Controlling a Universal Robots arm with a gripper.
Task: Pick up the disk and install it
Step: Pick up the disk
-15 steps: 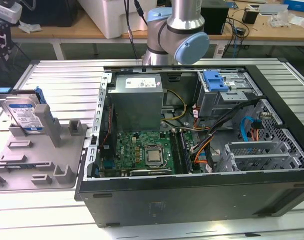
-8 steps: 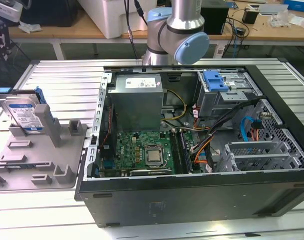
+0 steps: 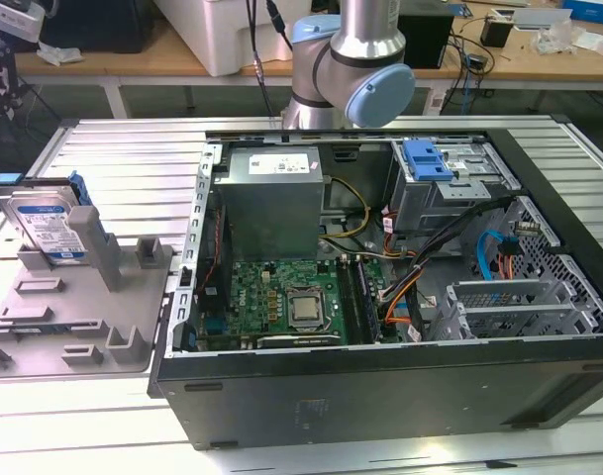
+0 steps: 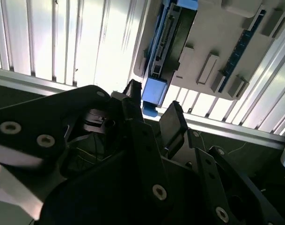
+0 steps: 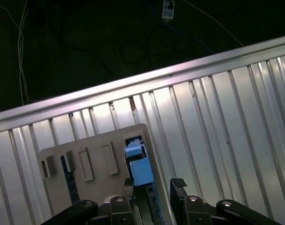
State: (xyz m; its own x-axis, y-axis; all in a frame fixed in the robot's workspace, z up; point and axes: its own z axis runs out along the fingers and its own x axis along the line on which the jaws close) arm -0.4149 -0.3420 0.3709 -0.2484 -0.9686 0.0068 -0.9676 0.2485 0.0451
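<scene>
- Two black fingers (image 5: 179, 185) of the end effector (image 5: 153, 183) stand apart with nothing clamped. In the first wrist view the blue end of the disk (image 5: 141, 169) shows through the gap between them, beyond the fingertips and untouched.
- Second wrist view: the parted end effector (image 4: 152, 101) is in line with the disk's narrow edge and clear of it.
- Exterior view: the disk (image 3: 49, 226) stands on edge, slightly tilted, in a grey moulded holder (image 3: 73, 317) at 9 o'clock from the computer case (image 3: 380, 396). The robot arm (image 3: 351, 59) rises at 12 o'clock behind the case.
- Disk: a flat silver rectangle with a blue-and-white label and a blue plastic carrier along its edges.
- Holder: matt grey plastic with raised blocks and rectangular recesses, lying on the ribbed aluminium tabletop (image 3: 123, 158).
- Case: a black sheet-metal box, lid off. It holds a green motherboard (image 3: 281, 302), a grey power supply (image 3: 271, 198) and bundled cables (image 3: 430, 287). A drive cage (image 3: 450, 193) at 1 o'clock bears a blue bracket (image 3: 427, 158).
</scene>
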